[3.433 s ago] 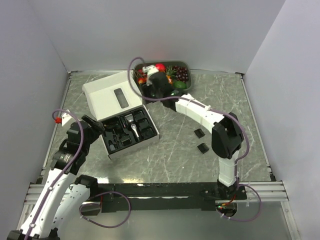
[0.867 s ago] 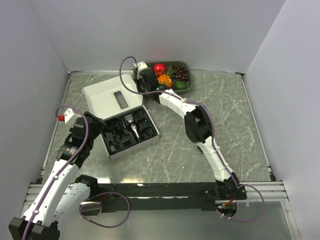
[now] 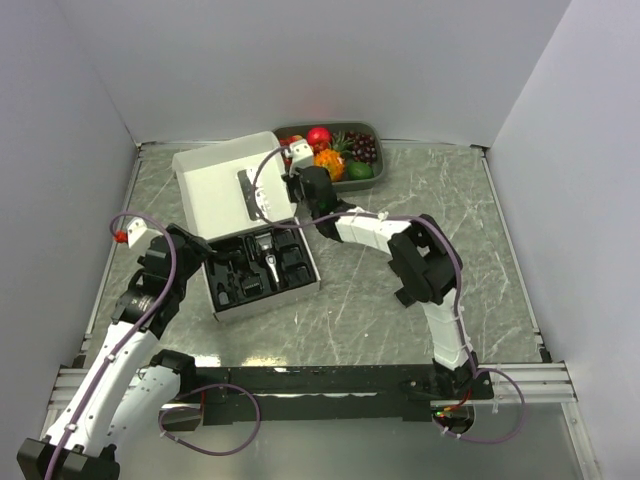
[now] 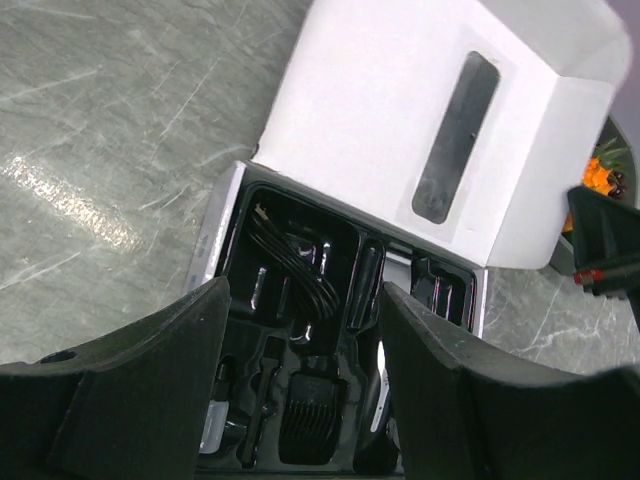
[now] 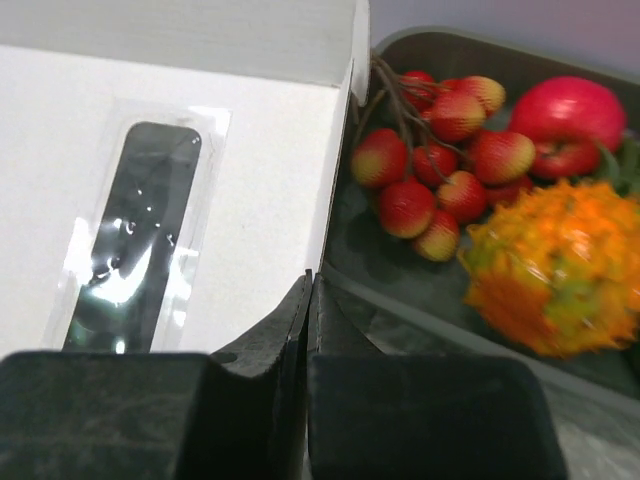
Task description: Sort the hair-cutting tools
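No legible txt, brand or nr in any view. Box lid [image 3: 215, 185] is plain white inside w/ an unprinted clear window [image 5: 130, 240]. Clipper [image 3: 270, 260] & fruit tray [image 5: 400, 285]: any marks too small/blurred to read.

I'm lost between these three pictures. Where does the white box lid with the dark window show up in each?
Top camera: the lid stands tilted up, left of centre.
Left wrist: the lid fills the upper right.
Right wrist: the lid fills the left half.
Shared landmark: the orange spiky fruit, just past the lid's right edge in every view.
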`<state>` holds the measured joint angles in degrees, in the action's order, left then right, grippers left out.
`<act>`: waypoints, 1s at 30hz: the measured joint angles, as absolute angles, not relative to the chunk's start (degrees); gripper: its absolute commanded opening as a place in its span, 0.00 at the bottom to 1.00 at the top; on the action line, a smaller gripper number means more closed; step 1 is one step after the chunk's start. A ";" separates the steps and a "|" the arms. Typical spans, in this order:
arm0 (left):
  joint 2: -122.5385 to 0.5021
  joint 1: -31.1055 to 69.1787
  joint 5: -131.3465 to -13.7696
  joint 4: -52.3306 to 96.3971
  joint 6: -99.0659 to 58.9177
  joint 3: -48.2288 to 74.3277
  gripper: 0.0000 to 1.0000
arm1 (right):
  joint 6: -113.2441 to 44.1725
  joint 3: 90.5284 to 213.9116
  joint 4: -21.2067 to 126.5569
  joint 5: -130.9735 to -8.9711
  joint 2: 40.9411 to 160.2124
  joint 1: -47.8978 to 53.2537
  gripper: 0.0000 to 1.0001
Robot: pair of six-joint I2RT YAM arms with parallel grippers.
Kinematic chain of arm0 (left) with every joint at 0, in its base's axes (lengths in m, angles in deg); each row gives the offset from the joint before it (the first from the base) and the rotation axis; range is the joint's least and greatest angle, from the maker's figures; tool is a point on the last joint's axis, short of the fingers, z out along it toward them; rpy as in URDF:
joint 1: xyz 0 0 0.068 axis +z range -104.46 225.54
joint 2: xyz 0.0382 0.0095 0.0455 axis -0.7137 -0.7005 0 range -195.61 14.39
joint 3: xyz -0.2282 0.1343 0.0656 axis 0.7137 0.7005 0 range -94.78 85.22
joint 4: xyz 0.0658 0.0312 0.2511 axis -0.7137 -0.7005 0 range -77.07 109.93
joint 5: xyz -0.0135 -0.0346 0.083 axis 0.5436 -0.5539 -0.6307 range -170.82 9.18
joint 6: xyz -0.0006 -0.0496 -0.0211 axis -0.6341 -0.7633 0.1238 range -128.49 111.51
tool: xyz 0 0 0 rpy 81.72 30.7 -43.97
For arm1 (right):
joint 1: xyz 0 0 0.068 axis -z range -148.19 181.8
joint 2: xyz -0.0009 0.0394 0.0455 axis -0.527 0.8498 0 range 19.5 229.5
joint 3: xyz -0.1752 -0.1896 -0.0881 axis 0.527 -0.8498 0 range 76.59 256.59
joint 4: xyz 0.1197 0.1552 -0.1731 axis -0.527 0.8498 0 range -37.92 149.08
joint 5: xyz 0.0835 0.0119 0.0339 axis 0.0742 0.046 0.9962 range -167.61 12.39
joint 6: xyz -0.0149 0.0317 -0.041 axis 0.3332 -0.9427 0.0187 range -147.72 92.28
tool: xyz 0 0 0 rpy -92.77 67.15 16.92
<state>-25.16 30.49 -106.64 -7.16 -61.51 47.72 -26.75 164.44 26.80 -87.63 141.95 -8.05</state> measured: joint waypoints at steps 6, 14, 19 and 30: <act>-24.73 30.49 -106.62 -6.90 -61.44 48.47 0.67 | -24.96 154.82 18.26 -94.78 136.81 -9.10 0.00; -23.94 30.49 -106.60 -6.86 -61.09 48.47 0.67 | -20.15 151.26 11.74 -105.49 136.33 -9.36 0.00; -23.59 30.49 -106.58 -6.86 -61.09 48.47 0.67 | -19.14 151.26 10.98 -106.50 136.33 -8.23 0.00; -23.87 30.44 -106.01 -6.13 -61.07 48.49 0.67 | -20.19 149.45 13.73 -99.22 134.32 0.98 0.00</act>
<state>-23.87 30.44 -106.01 -6.13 -61.07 48.49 -20.19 149.45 13.73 -99.22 134.32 0.98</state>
